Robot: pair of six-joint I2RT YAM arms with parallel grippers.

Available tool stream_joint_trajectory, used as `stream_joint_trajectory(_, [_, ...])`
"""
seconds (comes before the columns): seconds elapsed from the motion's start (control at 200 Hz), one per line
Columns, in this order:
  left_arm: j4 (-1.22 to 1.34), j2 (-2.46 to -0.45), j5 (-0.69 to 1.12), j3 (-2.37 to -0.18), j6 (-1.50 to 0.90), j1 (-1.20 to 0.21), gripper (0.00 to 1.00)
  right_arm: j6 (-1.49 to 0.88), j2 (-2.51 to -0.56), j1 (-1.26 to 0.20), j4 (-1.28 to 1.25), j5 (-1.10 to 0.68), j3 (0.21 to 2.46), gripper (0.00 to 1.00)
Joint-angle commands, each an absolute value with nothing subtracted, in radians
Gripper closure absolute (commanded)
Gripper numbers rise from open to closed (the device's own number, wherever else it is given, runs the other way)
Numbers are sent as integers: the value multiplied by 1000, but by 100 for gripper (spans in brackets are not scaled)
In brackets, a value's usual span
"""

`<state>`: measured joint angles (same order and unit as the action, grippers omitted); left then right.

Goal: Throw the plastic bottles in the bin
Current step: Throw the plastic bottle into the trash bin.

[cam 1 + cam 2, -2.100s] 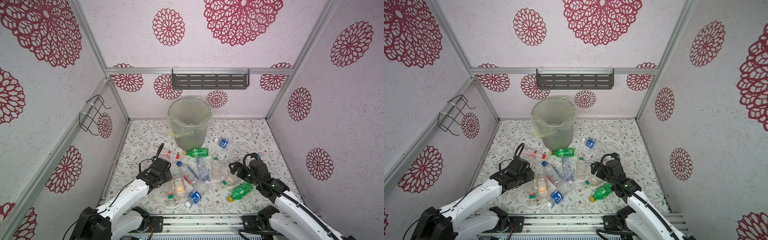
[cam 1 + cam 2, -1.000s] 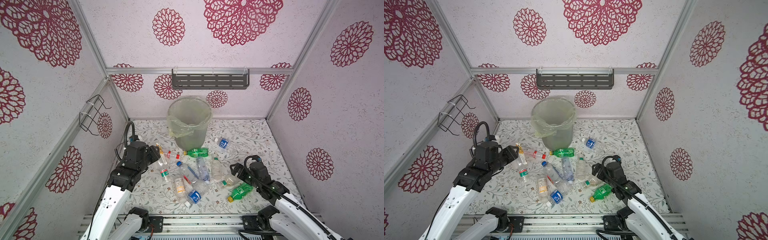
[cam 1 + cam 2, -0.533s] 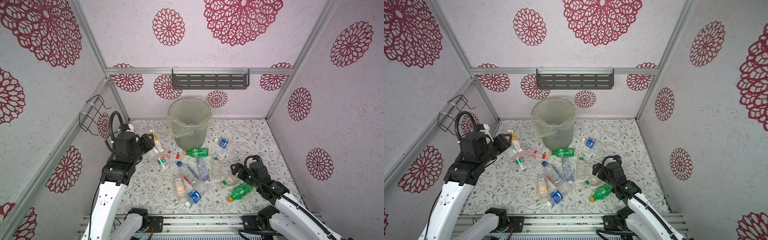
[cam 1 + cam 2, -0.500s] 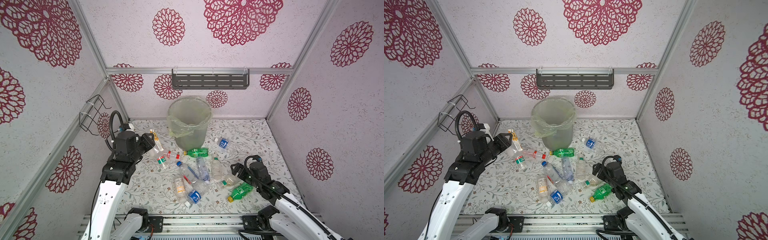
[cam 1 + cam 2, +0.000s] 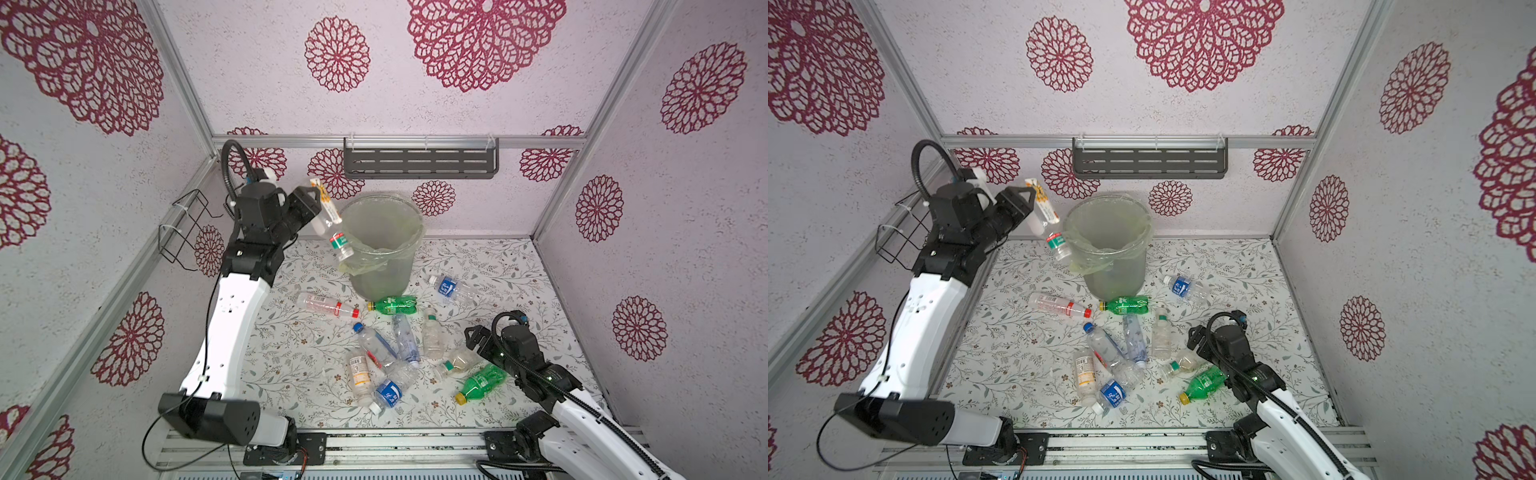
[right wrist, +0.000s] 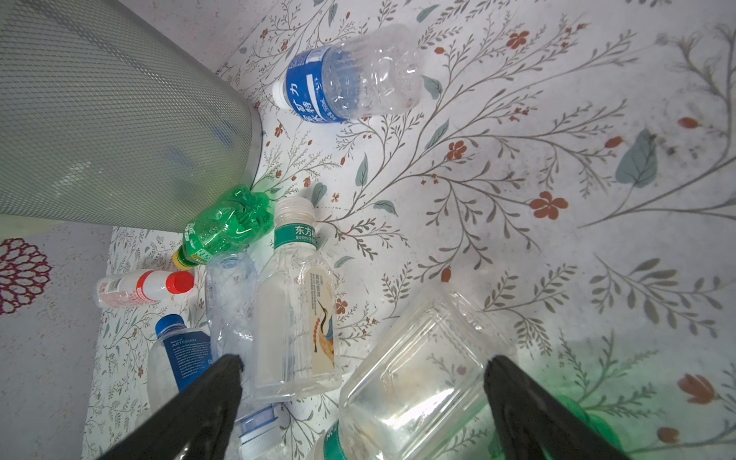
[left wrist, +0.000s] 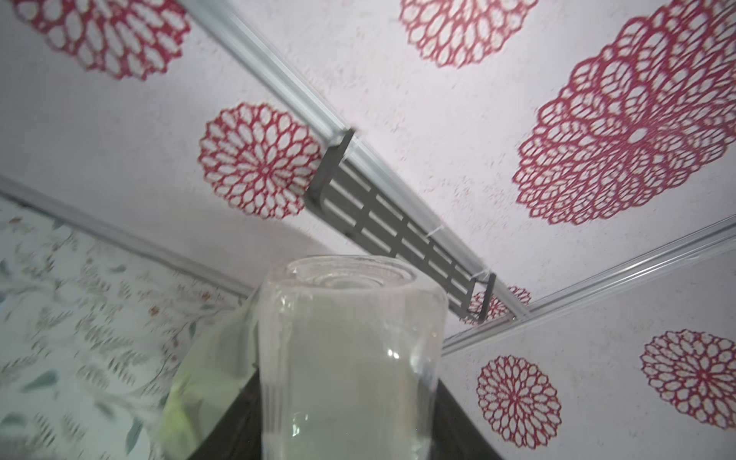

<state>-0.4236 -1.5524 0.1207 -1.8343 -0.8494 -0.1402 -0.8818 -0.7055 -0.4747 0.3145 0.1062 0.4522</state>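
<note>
Both top views are bright and evenly lit, with only faint soft shadows on the floor (image 5: 291, 345) around the bin (image 5: 382, 274); the wide lens splays the walls (image 5: 249, 83) outward from it. Through my left wrist camera the clear bottle (image 7: 350, 358) before the bin sits too near the lens and smears out of focus. The floor beside the bin is streaked with blur, and a soft grey shadow lies on the back wall (image 7: 167, 207). My right wrist view is sharp, with white glare on the squarish clear bottle (image 6: 414, 382) well apart from the bin. The green bottle (image 6: 223, 229) at the bin's foot tints the floor green.
</note>
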Motion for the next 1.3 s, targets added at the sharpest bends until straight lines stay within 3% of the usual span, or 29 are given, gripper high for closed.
stream_joint_trajectory(0.0, [-413, -1759, 184, -2059, -902, -167, 22, -862, -708, -474, 304, 134, 480, 1])
stream_joint_trajectory(0.05, [-450, -1827, 202, -2179, -918, -167, 10, -864, -714, -474, 301, 128, 483, 1])
stream_joint_trajectory(0.065, [-462, -1845, 204, -2208, -921, -167, 1, -864, -716, -475, 301, 126, 484, 1])
stream_joint_trajectory(0.25, [-544, -1870, 245, -2368, -892, -167, 3, -869, -711, -474, 323, 115, 488, 1])
stream_joint_trajectory(0.69, [-496, -1489, 260, -1849, -810, -153, 3, -893, -690, -474, 502, 192, 539, 1])
stream_joint_trajectory(1.296, [-542, -1248, 221, -1419, -730, -154, 3, -960, -630, -473, 611, 225, 534, 1])
